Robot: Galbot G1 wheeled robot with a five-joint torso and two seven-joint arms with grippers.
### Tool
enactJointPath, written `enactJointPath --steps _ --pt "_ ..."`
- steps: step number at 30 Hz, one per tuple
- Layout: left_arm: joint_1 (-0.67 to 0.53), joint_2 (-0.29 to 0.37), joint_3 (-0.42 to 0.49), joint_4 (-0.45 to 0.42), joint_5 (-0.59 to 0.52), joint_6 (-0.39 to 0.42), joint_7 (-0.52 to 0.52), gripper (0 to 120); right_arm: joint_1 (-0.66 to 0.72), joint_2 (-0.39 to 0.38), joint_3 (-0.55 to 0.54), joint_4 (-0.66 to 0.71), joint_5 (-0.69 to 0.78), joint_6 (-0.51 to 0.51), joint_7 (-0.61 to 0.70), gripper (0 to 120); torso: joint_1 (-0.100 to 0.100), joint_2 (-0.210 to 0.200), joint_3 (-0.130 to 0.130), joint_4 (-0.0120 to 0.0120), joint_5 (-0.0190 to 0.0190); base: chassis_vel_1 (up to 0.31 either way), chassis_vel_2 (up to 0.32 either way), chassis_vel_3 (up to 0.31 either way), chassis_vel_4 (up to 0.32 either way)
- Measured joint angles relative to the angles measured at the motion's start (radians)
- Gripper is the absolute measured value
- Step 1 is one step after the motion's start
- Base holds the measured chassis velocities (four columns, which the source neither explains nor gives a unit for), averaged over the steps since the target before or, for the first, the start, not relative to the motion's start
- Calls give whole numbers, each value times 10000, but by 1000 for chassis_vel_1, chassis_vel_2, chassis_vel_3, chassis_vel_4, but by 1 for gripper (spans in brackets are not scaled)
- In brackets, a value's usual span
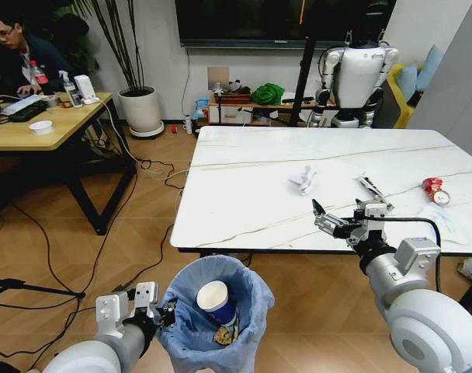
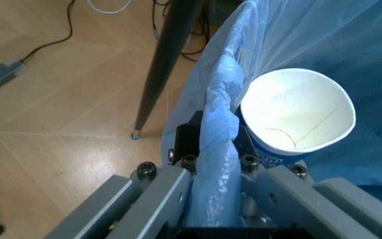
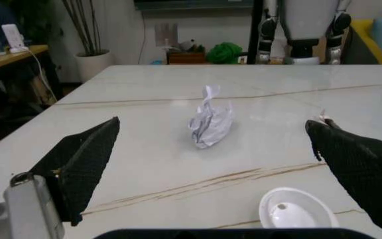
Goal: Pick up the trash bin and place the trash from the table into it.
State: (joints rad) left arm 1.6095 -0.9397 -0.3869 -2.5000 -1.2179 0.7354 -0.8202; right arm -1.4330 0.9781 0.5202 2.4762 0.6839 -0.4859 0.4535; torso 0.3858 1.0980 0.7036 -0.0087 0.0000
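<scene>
Left gripper [image 1: 160, 309] pinched the trash bin [image 1: 213, 318] by its blue bag rim, holding it low beside the worktop [image 1: 244, 202] so trash could drop in. Right gripper [image 1: 334, 221] hung spread wide over the worktop, aimed at the crumpled paper [image 1: 303, 179]

By the left wrist, the paper cup [image 2: 297, 114] lay inside the bag

By the right wrist, a white lid [image 3: 297, 211] sat close below

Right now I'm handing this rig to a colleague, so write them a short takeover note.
Left tool: shut on the trash bin rim, held below the table edge.
Right tool: open, above the table, facing the crumpled paper.
Done: paper cup and a wrapper are binned.
Left: crumpled paper, stick wrapper, red can, white lid.
</scene>
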Motion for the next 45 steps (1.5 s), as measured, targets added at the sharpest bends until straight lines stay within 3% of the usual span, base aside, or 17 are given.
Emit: enactJointPath --steps 24,35,41,45 --pt "275 -39 -83 0 436 0 301 0 179 -12 -344 -560 297 163 75 100 0 1 0 2 3 -96 -94 91 97" --pt "463 -135 -122 0 835 0 552 0 911 -279 -678 -1994 2298 -263 1258 100 0 1 1 2 1 0 0 0 0" --pt "436 -152 -59 0 899 0 611 0 1165 -367 -793 -2373 2640 -414 1400 100 0 1 0 0 1 0 0 0 0" --pt "417 -219 1 0 932 0 634 0 1425 -417 -1006 -2664 2817 -525 1438 91 0 1 0 0 0 0 0 0 0"
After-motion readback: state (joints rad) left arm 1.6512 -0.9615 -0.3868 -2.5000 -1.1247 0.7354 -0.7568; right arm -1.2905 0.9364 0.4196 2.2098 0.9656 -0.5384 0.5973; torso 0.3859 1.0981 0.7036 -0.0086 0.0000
